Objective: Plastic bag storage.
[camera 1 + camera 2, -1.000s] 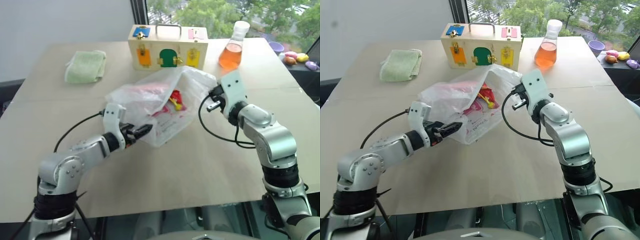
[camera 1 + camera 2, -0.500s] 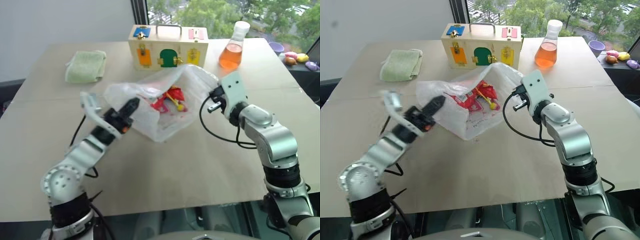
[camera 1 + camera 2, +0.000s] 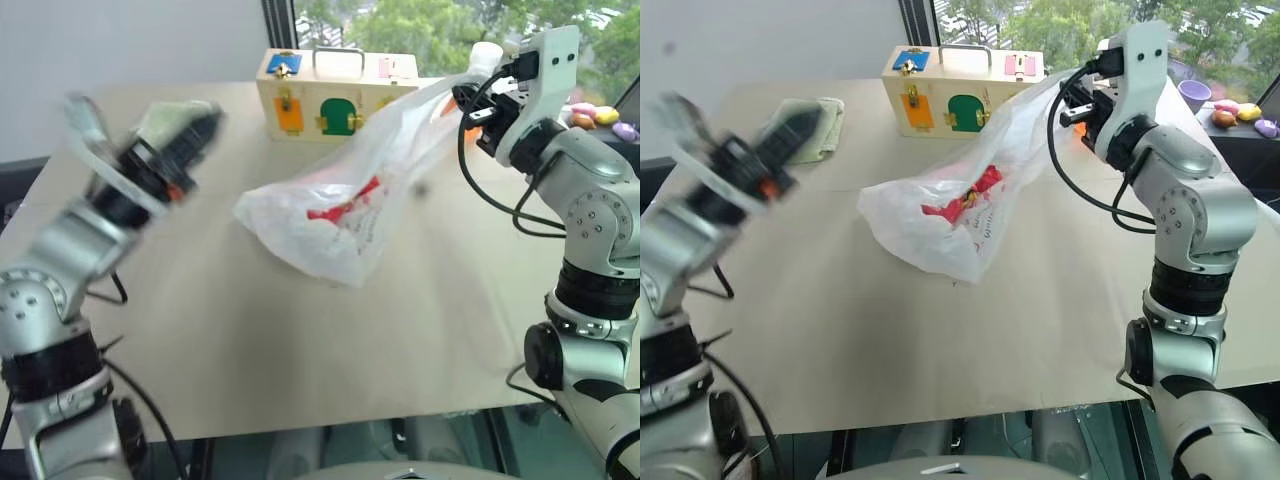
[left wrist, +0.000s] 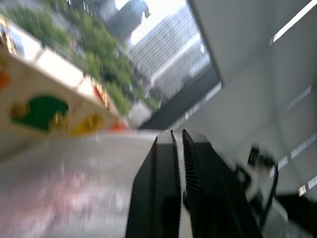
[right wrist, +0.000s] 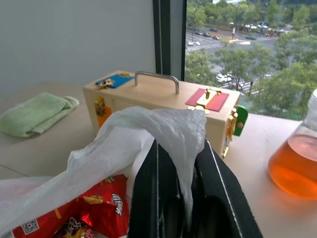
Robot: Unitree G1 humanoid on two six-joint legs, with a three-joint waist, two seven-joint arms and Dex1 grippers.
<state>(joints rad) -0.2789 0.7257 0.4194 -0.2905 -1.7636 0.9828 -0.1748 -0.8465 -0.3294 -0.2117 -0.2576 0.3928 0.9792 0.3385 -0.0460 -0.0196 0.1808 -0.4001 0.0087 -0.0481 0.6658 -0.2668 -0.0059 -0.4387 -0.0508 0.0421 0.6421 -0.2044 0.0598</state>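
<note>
My right gripper (image 3: 1092,98), in the upper right of the head view, is pinching one end of the thin, crinkly, translucent white plastic bag (image 3: 330,215), jaws clamped on a bunched fold of film that drapes over the fingers in the right wrist view. From that pinch the bag is stretching down and left toward frame centre, long axis running diagonally, its fat lower end sagging onto the tan table (image 3: 300,350) with the red snack packet (image 3: 962,195) showing through the plastic. My left gripper (image 3: 190,125) is hanging raised in the upper left, apart from the bag and carrying nothing; its fingers are reading nearly together in the left wrist view, only a thin slit between them. So the bag's loose low end is lying right of and below my left claw, pointing roughly toward it; I judge that arm is the nearer one to take the free end. The pale green folded cloth (image 5: 34,114) and the wooden latch box (image 3: 335,95) are sitting behind the bag, both clear of it.
</note>
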